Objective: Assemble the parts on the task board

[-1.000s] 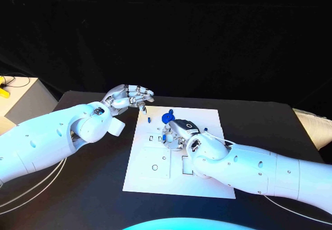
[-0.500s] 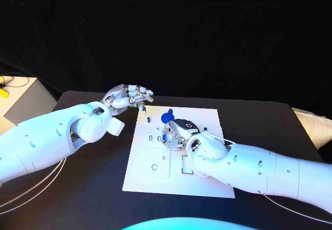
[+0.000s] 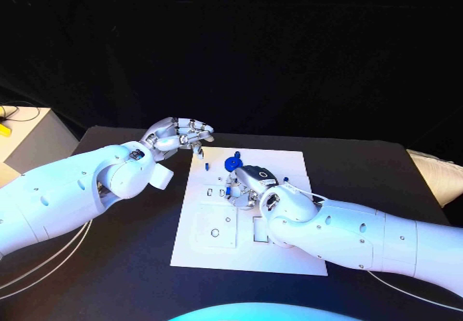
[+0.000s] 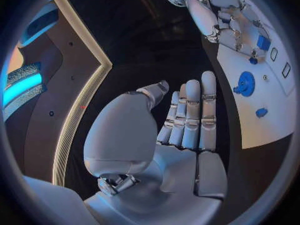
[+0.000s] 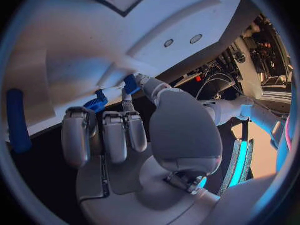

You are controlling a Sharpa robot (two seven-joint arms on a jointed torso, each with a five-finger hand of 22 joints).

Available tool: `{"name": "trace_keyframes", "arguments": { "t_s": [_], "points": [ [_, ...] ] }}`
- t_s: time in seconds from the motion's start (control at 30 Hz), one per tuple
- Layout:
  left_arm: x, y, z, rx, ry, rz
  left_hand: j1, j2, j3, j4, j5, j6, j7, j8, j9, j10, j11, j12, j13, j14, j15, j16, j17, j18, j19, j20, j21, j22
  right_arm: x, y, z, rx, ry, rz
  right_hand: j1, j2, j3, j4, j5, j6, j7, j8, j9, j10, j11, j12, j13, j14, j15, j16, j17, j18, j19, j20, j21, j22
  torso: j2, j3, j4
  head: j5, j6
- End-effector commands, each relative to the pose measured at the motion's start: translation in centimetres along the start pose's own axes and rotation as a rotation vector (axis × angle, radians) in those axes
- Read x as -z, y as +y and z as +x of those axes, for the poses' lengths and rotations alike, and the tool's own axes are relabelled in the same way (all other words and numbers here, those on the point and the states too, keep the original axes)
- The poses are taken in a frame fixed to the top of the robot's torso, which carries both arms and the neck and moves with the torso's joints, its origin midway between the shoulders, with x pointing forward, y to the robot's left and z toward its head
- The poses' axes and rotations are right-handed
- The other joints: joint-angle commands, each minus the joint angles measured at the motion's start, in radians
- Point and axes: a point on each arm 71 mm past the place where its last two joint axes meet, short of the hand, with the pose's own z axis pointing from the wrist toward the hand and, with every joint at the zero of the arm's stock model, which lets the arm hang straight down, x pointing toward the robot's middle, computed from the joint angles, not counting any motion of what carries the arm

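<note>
- Fingers of the right hand [image 3: 253,185] are curled down over the middle of the task board [image 3: 290,257]. In the right wrist view the fingertips [image 5: 130,85] pinch a small blue part [image 5: 130,83] held above the board; a second blue piece [image 5: 95,104] sits just beside the fingers.
- Fingers of the left hand [image 3: 179,138] are drawn in loosely, apart from one another and holding nothing. It hovers just off the board's far left corner; the left wrist view shows its bare palm [image 4: 181,135].
- Task board: a thin, rigid white plate lying flat on the black table [image 3: 126,267], with rectangular and round recesses near its middle and left edge. Judged stiff and unlikely to shift unless pushed sideways.
- Round blue part [image 3: 233,162]: lies near the far edge of the board and is the largest loose piece. It looks like hard, light, smooth plastic. Judged best taken across its rim, since a pinch on top could slip.
- Small blue piece [image 3: 209,166]: near the board's far left edge. Judged very light and easily flicked; it wants a fingertip pinch on opposite sides.
- Pinched part: judged rigid, not fragile, and small enough to twist between the tips, so alignment with a recess matters more than force.
- Long blue bar [image 5: 17,120]: seen at the rim of the right wrist view; where it sits I cannot tell.
- Writing: a small printed label on the back of the right hand; no legible text on board or parts.
</note>
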Motion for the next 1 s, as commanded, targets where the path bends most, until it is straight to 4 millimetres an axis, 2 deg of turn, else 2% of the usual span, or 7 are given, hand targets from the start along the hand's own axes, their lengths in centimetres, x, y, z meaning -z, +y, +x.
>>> {"name": "trace_keyframes", "arguments": {
  "t_s": [0.03, 0.13, 0.4, 0.57, 0.67, 0.93, 1.0],
  "points": [
    [-0.1, -0.1, 0.3, 0.008, 0.024, 0.007, -0.009, 0.000, 0.006, -0.001, 0.003, -0.002, 0.015, -0.003, 0.001, 0.001, -0.002, 0.001, 0.002, 0.007, 0.001, -0.004, 0.001, 0.015, -0.004, -0.002, 0.007, 0.001, 0.0, 0.1, 0.0, 0.008, -0.004, -0.013, -0.014, -0.006, -0.012, 0.007, -0.026, -0.012, 0.002, -0.001, -0.002, 0.024, 0.008, -0.007, 0.186, 0.073, 0.007, -0.007, 0.141, 0.009, 0.039, 0.002, -0.005, 0.120, 0.000, 0.0006, -0.0007, 0.002, 0.000],
    [-0.1, -0.1, 0.3, 0.008, 0.025, 0.007, -0.009, 0.000, 0.006, -0.001, 0.003, -0.002, 0.015, -0.003, 0.001, 0.001, -0.002, 0.001, 0.002, 0.007, 0.001, -0.004, 0.001, 0.015, -0.004, -0.002, 0.007, 0.001, 0.0, 0.1, 0.0, 0.007, -0.007, -0.012, -0.019, -0.004, -0.030, 0.023, -0.080, -0.018, 0.002, 0.002, -0.003, 0.024, 0.009, -0.007, 0.186, 0.073, 0.008, -0.007, 0.141, 0.009, 0.039, 0.003, -0.006, 0.120, -0.001, 0.0003, -0.0009, 0.001, 0.001],
    [-0.1, 0.0, 0.3, 0.009, 0.026, 0.007, -0.009, 0.000, 0.006, -0.001, 0.003, -0.002, 0.015, -0.003, 0.001, 0.001, -0.002, 0.001, 0.002, 0.007, 0.001, -0.004, 0.001, 0.015, -0.004, -0.002, 0.007, 0.001, 0.1, 0.1, -0.2, -0.003, -0.031, -0.015, -0.022, -0.009, -0.070, 0.045, -0.106, -0.031, 0.003, 0.003, -0.006, 0.020, 0.010, -0.011, 0.182, 0.073, 0.008, -0.008, 0.141, 0.010, 0.038, 0.004, -0.010, 0.119, 0.000, 0.0009, 0.0002, 0.000, 0.001],
    [-0.1, 0.0, 0.3, 0.009, 0.027, 0.006, -0.009, 0.000, 0.006, -0.002, 0.003, -0.003, 0.015, -0.003, 0.001, 0.000, -0.002, 0.001, 0.002, 0.006, 0.001, -0.005, 0.001, 0.015, -0.005, -0.002, 0.007, 0.001, 0.2, 0.1, -0.5, -0.013, -0.055, -0.022, -0.012, 0.003, -0.216, 0.121, -0.108, -0.062, 0.007, 0.005, -0.013, 0.014, 0.014, -0.016, 0.178, 0.074, 0.012, -0.007, 0.145, 0.010, 0.040, 0.007, -0.011, 0.122, -0.001, 0.0011, 0.0002, -0.001, 0.003],
    [-0.2, 0.1, 0.3, 0.008, 0.026, 0.003, -0.009, 0.000, 0.006, -0.002, 0.003, -0.003, 0.015, -0.003, 0.001, 0.000, -0.002, 0.001, 0.002, 0.006, 0.001, -0.005, 0.001, 0.015, -0.005, -0.002, 0.007, 0.001, 0.4, 0.1, -0.6, -0.022, -0.069, -0.028, 0.052, 0.030, -0.381, 0.223, -0.119, -0.088, 0.017, -0.001, -0.022, 0.006, 0.023, -0.023, 0.172, 0.075, 0.019, -0.006, 0.147, 0.010, 0.040, 0.014, -0.013, 0.123, -0.001, 0.0012, 0.0005, -0.002, 0.004],
    [-0.4, 0.4, 0.2, -0.017, 0.016, -0.018, -0.016, -0.002, -0.003, -0.005, 0.004, -0.007, 0.009, -0.004, 0.004, 0.036, -0.011, 0.039, 0.023, 0.029, -0.005, 0.018, 0.019, 0.016, 0.002, -0.005, 0.018, 0.005, 0.8, 0.0, -2.5, -0.091, -0.134, -0.086, 0.056, 0.058, -0.456, 0.225, -0.084, -0.105, 0.023, -0.008, -0.030, 0.005, 0.028, -0.023, 0.171, 0.074, 0.024, -0.008, 0.145, 0.010, 0.040, 0.018, -0.017, 0.122, -0.005, 0.0000, 0.0004, -0.004, 0.012],
    [-0.4, 0.6, 0.0, -0.035, 0.006, -0.038, -0.016, 0.000, -0.014, -0.012, 0.003, 0.004, -0.002, 0.003, 0.010, 0.056, -0.025, 0.106, 0.067, 0.085, -0.016, 0.110, 0.114, 0.016, 0.010, -0.014, 0.031, 0.010, 0.7, -0.3, -3.8, -0.146, -0.141, -0.120, 0.080, 0.085, -0.443, 0.221, -0.064, -0.091, 0.019, 0.004, -0.027, 0.008, 0.026, -0.020, 0.174, 0.074, 0.022, -0.009, 0.145, 0.012, 0.038, 0.018, -0.023, 0.118, -0.007, -0.0007, -0.0015, -0.005, 0.015]
  ]
}}
